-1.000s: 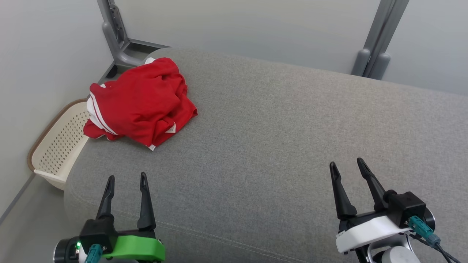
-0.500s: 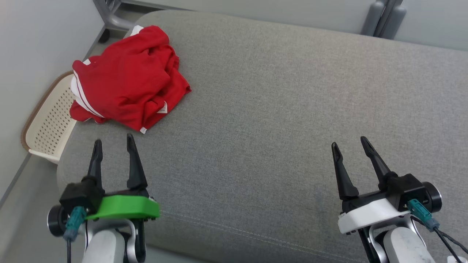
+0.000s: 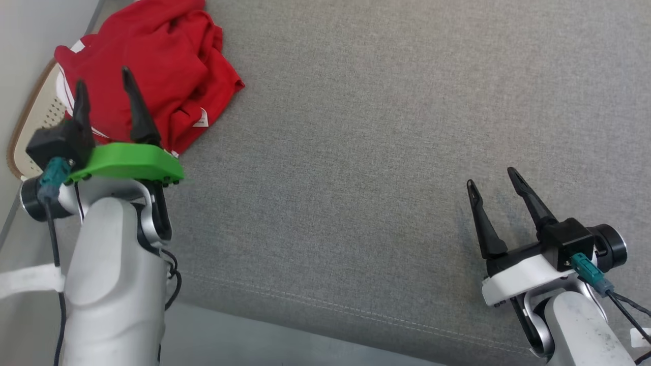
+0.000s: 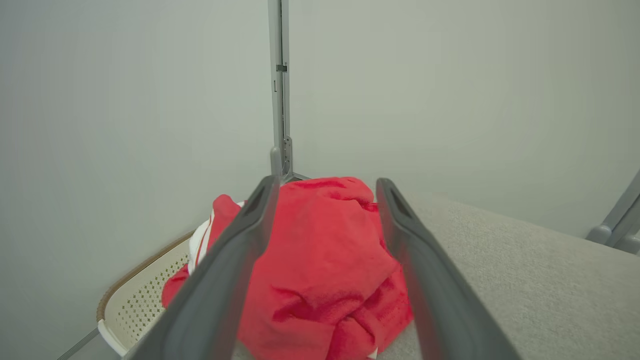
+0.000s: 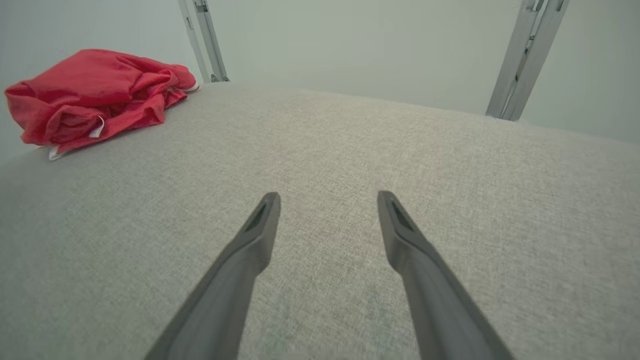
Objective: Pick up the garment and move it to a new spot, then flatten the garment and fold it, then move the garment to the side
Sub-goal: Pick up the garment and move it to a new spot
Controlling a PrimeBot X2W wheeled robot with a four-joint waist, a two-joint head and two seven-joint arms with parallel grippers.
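Fingers [image 3: 138, 114] on the left gripper [image 3: 103, 79] are spread apart right by the crumpled red garment [image 3: 168, 46], upper left on the grey cushion [image 3: 356, 152]; right gripper [image 3: 491, 177] is spread too, lower right.

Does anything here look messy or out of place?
Only the red garment: it lies crumpled in a heap at the far left corner of the grey cushion, its edge spilling toward the cream basket beside it. The left hand hovers open over it.

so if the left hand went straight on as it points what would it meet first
Probably the garment, just ahead of the open left hand, though it might skim over it.
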